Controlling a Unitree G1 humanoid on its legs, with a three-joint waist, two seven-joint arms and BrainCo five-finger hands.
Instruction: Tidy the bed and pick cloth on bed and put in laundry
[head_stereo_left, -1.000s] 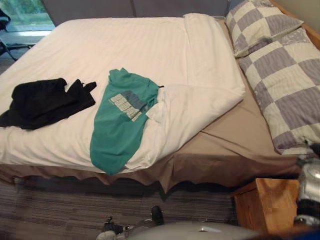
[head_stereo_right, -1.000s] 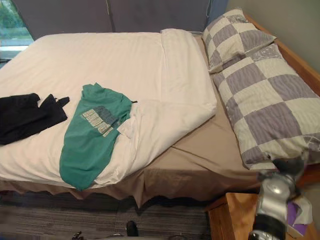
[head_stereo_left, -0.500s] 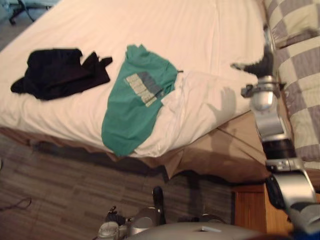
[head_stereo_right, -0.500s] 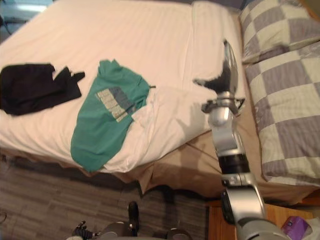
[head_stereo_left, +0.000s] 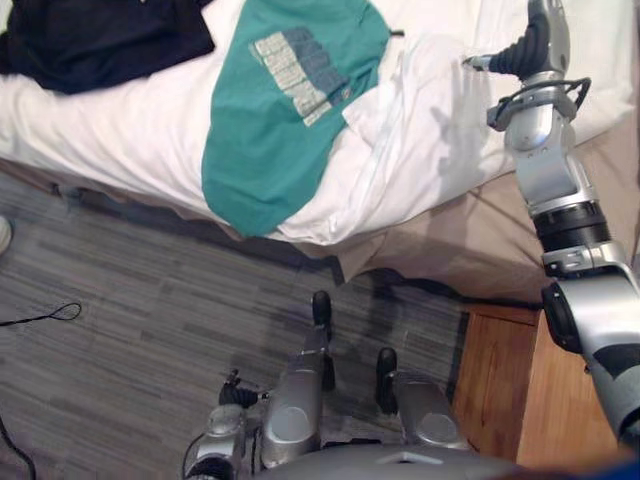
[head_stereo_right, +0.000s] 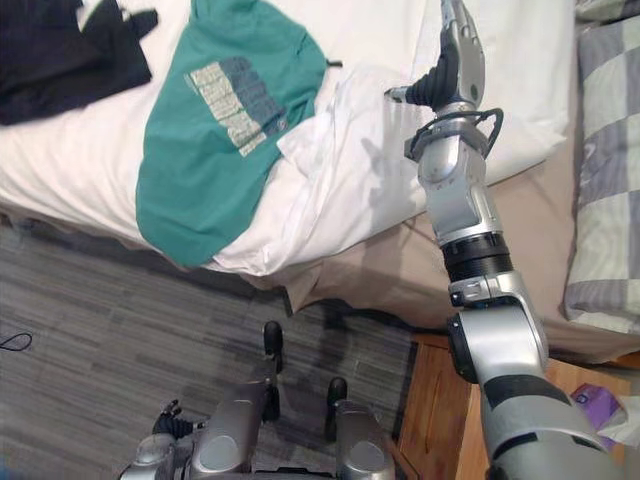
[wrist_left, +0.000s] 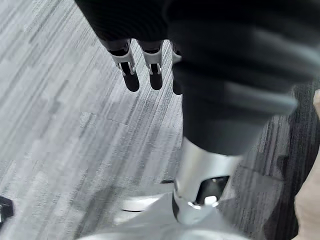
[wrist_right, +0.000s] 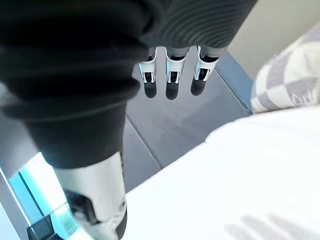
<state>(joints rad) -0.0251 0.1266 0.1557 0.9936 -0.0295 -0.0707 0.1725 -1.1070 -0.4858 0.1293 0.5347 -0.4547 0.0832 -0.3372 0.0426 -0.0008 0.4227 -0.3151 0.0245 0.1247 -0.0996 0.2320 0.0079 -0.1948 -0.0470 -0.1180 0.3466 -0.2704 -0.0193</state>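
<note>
1. While the right hand (head_stereo_right: 457, 50) is raised over the bed, its fingers (wrist_right: 170, 82) are straight and parted and hold nothing. It is above the turned-back corner of the white duvet (head_stereo_left: 430, 140), and whether it touches the cloth cannot be told.
2. The left hand (wrist_left: 142, 70) hangs low beside the robot over the grey carpet (head_stereo_left: 120, 300), with its fingers relaxed and empty.
3. The duvet is folded back on itself at the near corner. It is rumpled there and leaves the tan sheet (head_stereo_left: 480, 250) bare, so by this evidence the bed is not yet tidied.
4. The green T-shirt (head_stereo_left: 290, 100) lies on the duvet just beside the fold, its lower end draped over the bed's edge. The black garment (head_stereo_left: 100, 35) lies farther to the robot's left, well apart from the raised hand. Neither cloth is in a hand.
5. A checked pillow (head_stereo_right: 610, 150) lies at the head of the bed, and a wooden nightstand (head_stereo_left: 500, 390) stands next to the bed on the robot's right.
6. Judged progress: the task is at its opening step. The duvet must still be spread flat, and both garments must be gathered and carried to the laundry
</note>
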